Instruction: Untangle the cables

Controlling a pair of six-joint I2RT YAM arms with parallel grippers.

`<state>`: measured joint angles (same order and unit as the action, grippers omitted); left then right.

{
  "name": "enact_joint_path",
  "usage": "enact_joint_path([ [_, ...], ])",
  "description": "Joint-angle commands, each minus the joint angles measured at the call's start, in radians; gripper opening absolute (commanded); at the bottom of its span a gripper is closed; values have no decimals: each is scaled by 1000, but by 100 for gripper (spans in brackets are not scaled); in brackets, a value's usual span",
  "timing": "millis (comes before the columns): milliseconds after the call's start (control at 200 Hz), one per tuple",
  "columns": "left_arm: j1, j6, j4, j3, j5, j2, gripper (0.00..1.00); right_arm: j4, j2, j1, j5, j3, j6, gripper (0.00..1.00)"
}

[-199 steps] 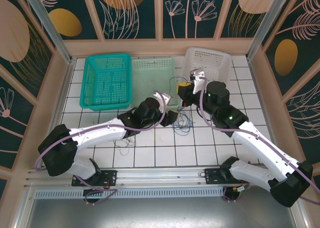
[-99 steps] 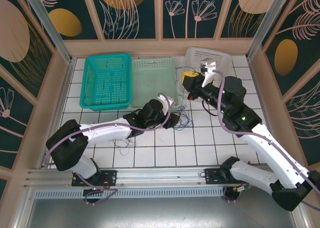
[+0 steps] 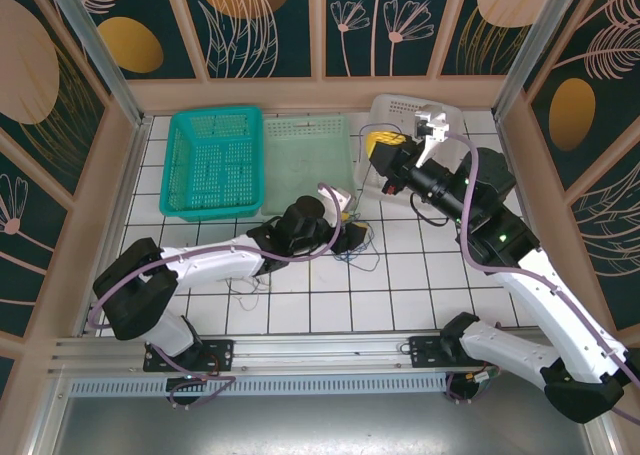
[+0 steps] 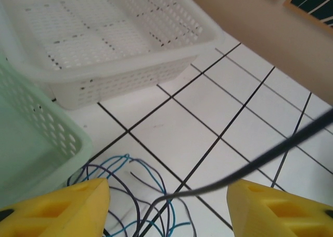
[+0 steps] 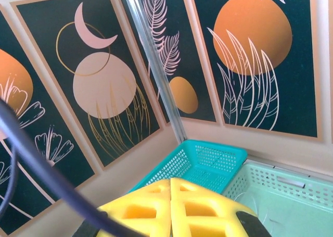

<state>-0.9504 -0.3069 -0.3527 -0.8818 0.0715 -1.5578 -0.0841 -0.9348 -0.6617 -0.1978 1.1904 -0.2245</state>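
Top external view: the left gripper (image 3: pixel 350 235) is hovering above the white tiled desk (image 3: pixel 430 275), just off the near right corner of the pale green basket (image 3: pixel 305 160). The tangle of cables (image 3: pixel 362 247) is lying right beside it on the tiles. The right gripper (image 3: pixel 372 145) is hovering raised just right of the pale green basket, over the near left edge of the white basket (image 3: pixel 415 115), while the teal basket (image 3: pixel 212 162) is sitting against the pale green basket's left side. Left wrist view: the left gripper (image 4: pixel 166 195) is standing wide, its yellow fingers (image 4: pixel 57 208) well apart and holding nothing. The blue and purple loops of the tangle of cables (image 4: pixel 127 190) are lying between them, close to the pale green basket's (image 4: pixel 36 143) corner, and one dark cable (image 4: pixel 250 166) is rising taut from the loops, away from that basket. Right wrist view: the right gripper (image 5: pixel 170 187) is pressing its yellow fingers flat together, and the dark cable (image 5: pixel 36 164) is running up to their underside, so they are appearing to pinch it, high above the pale green basket (image 5: pixel 281 195).
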Motion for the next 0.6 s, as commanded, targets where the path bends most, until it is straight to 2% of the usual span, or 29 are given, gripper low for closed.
enact_joint_path([
  [0,-6,49,-80,-21,-2,53,62,45,-1,5,-27,-1,-36,0],
  [85,-5,83,-72,-43,3,47,62,61,-1,5,-41,-3,-46,0],
  [135,-7,96,-60,-65,16,35,58,67,-1,5,-45,-2,-49,0],
  [185,-6,101,-49,-84,25,24,46,65,-2,6,-40,0,-46,0],
  [255,-5,99,-45,-85,21,20,22,49,-2,6,-20,4,-40,0],
  [330,-6,97,-48,-86,6,29,9,28,4,10,17,8,-32,0],
  [450,-5,102,-30,-85,-23,60,0,4,18,23,64,0,-26,0],
  [551,-5,107,-22,-85,-44,103,0,-44,15,36,133,-10,-24,10],
  [596,-5,113,-14,-119,-57,126,0,-61,12,43,161,-24,-29,21],
])
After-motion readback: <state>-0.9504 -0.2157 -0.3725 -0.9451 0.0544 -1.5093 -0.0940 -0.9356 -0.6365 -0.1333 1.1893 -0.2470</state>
